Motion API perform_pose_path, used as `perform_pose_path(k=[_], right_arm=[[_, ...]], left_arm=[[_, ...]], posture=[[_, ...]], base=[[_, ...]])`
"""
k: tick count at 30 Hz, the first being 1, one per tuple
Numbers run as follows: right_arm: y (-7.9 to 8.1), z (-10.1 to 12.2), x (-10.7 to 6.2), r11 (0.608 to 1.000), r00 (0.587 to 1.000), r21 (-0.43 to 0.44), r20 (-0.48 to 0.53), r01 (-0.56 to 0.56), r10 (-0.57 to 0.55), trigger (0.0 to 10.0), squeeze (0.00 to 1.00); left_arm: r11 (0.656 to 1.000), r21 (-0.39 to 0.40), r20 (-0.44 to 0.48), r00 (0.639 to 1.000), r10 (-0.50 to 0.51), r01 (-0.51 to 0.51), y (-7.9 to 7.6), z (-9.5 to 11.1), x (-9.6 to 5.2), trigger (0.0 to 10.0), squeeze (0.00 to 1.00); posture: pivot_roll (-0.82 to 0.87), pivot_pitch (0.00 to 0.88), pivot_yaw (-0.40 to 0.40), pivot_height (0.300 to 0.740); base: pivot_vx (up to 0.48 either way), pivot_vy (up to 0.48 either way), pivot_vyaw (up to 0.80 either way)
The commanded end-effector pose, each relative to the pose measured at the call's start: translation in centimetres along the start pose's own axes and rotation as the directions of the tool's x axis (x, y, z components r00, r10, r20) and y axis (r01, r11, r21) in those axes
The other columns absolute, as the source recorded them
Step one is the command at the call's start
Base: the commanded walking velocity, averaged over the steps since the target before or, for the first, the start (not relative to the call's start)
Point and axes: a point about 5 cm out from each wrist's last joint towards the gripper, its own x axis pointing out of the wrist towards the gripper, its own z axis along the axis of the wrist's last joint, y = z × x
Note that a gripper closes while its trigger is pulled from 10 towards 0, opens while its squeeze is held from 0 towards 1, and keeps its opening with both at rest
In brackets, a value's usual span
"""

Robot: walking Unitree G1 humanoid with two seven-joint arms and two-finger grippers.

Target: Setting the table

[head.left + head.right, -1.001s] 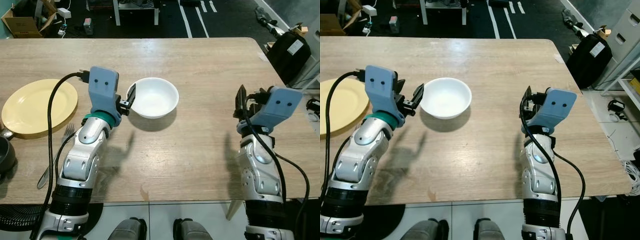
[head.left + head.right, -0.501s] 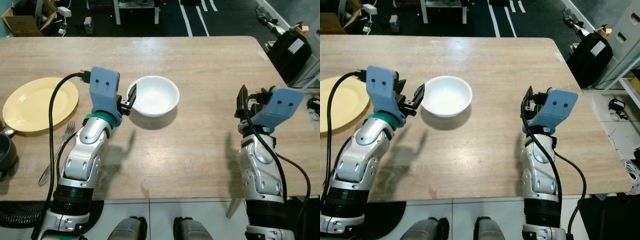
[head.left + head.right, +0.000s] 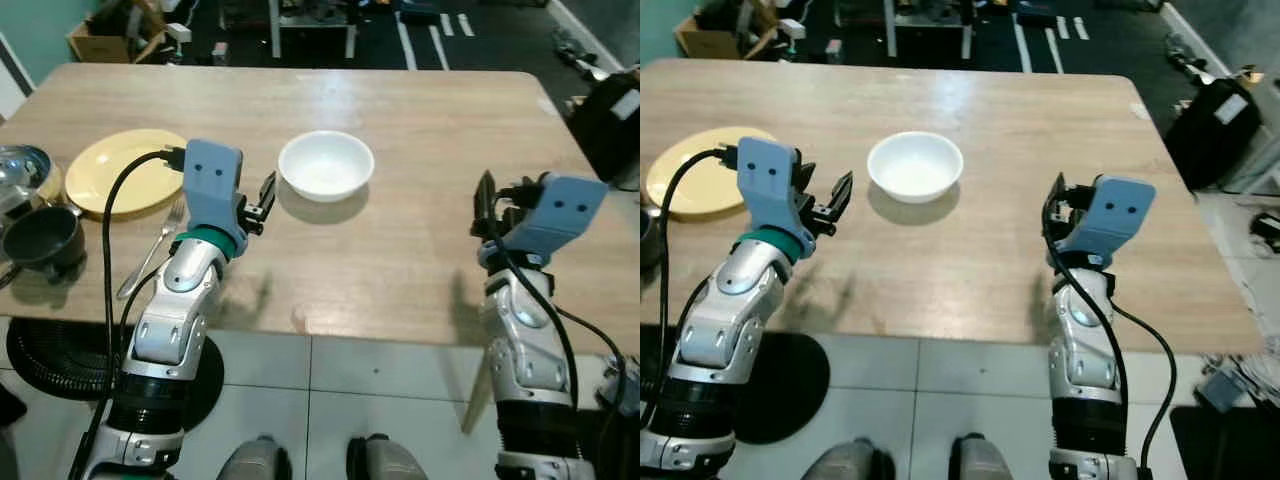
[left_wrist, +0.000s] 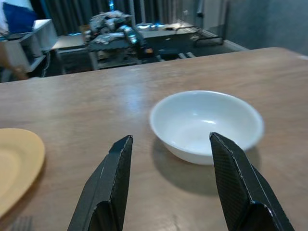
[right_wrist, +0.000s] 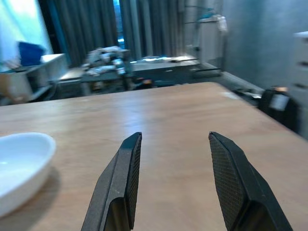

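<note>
Held above the near edge of the wooden table, the left gripper is seen left of centre in the head views, its two black fingers spread apart with nothing between them. A white bowl is placed just beyond and slightly to the right of those fingertips, apart from them, upright and with nothing visible inside it; in the left wrist view it sits between and past the parted fingers.

Further left in the frame, a yellow plate is laid flat on the table, with a fork lying beside its near edge, close to the left forearm. At the far left edge a dark mug is set near the table's corner, and a metal vessel is partly seen behind it.

On the right side of the frame, the right gripper is held over the table, well apart from the bowl, its fingers parted and holding nothing.

The table is of pale wood grain. Below its near edge a light tiled floor is seen. Beyond the far edge, a dark floor with white lines, a cardboard box at upper left and a black bag at upper right are visible.
</note>
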Motion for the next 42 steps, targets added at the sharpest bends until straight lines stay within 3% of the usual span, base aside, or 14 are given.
perform_pose_path(k=[1,42], right_arm=[[0.19,-0.17,-0.10,1.000,1.000,0.001,-0.006,-0.001,0.001,10.0,0.00],[0.06,-0.14,0.11,1.000,1.000,-0.004,0.006,0.000,0.000,10.0,0.00]], left_arm=[[1.000,0.011,-0.024,1.000,0.007,-0.007,0.25,-0.56,-0.09,10.0,0.00],[1.000,0.012,-0.010,1.000,-0.015,0.015,-0.11,-0.51,0.29,10.0,0.00]], posture=[[0.03,0.000,0.056,0.740],[0.02,0.000,0.067,0.740]], base=[[-0.326,0.000,0.00],[-0.323,0.000,0.00]])
